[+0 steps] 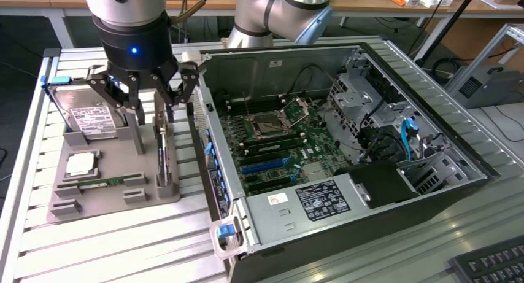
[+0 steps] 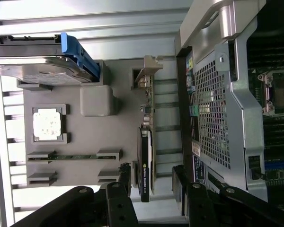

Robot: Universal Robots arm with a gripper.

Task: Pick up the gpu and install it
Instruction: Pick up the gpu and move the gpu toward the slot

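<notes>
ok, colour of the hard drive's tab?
Blue. The tab shows best in the wrist view.

Workshop with a slatted metal desk [image 1: 115, 246]
Ribbed aluminium surface in even light; wooden tables [image 1: 360, 5] behind, dark floor [image 1: 24, 37] beneath.
</notes>
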